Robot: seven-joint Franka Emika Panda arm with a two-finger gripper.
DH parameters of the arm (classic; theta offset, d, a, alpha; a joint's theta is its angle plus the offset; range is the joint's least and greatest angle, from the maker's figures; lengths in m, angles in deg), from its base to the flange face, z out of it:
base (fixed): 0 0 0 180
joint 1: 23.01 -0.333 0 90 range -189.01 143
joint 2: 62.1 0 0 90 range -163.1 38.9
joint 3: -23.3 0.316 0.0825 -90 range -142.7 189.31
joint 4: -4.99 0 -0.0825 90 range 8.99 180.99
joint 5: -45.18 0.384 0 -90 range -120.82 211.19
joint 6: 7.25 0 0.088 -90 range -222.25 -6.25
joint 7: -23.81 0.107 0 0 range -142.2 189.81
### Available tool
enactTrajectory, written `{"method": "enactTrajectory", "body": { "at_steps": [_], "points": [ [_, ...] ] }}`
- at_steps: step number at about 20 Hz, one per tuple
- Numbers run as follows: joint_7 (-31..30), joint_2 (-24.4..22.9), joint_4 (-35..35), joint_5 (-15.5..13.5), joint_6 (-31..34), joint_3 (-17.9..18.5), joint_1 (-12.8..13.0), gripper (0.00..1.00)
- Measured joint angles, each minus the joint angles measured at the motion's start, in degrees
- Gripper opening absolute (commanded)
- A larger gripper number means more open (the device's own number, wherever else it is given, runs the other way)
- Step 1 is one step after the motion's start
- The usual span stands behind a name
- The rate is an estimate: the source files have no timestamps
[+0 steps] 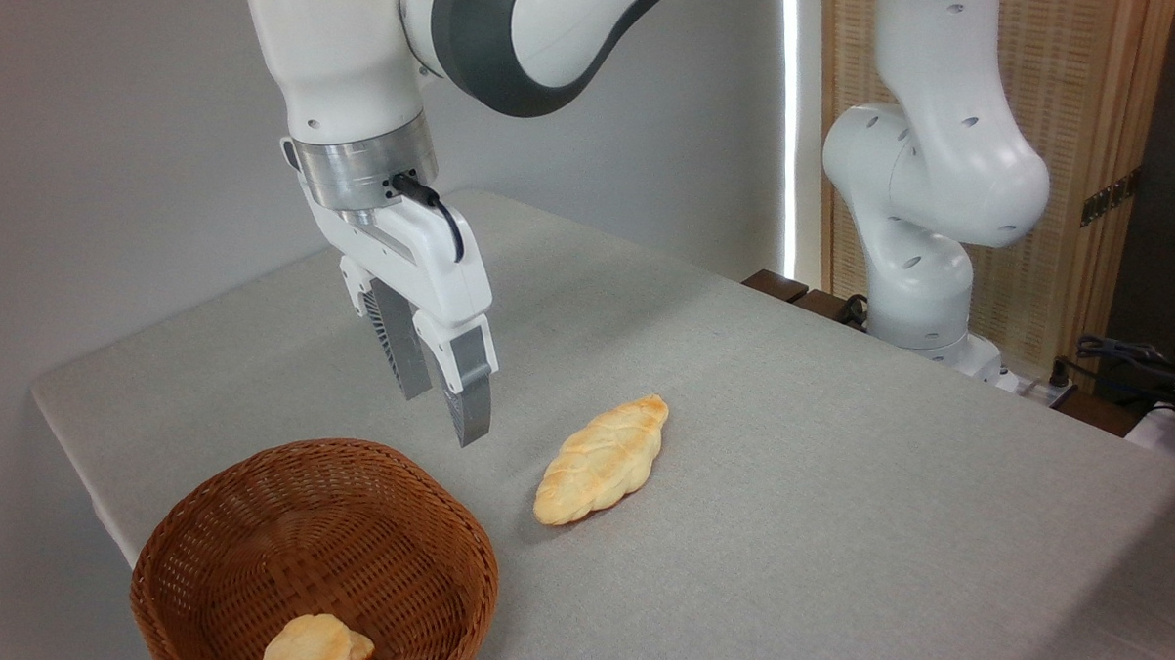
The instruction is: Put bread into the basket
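Note:
The long braided golden bread (pixel 602 459) lies on the grey table (pixel 848 516), just right of the basket. The round brown wicker basket (pixel 213 519) sits at the front left and holds a shorter, chunky pale-golden bread piece (pixel 311 657) near its front wall. My gripper (pixel 444 408) hangs in the air above the basket's back right rim, left of the braided loaf and apart from it. Its grey fingers (pixel 470 398) point down, stand wide apart and hold nothing.
The arm's white base (pixel 922 260) stands at the table's far right edge, with cables (pixel 1136 360) beyond it. The table's left edge runs close behind the basket.

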Motion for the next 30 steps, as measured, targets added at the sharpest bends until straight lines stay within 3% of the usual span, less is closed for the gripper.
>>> {"method": "enactTrajectory", "body": {
  "at_steps": [21, 30],
  "points": [
    [0.00, -0.14, 0.39, 0.00, 1.50, 0.86, 0.46, 1.00],
    [-4.16, -3.00, 7.41, 0.00, 1.60, 1.19, 0.42, 1.00]
  ]
}}
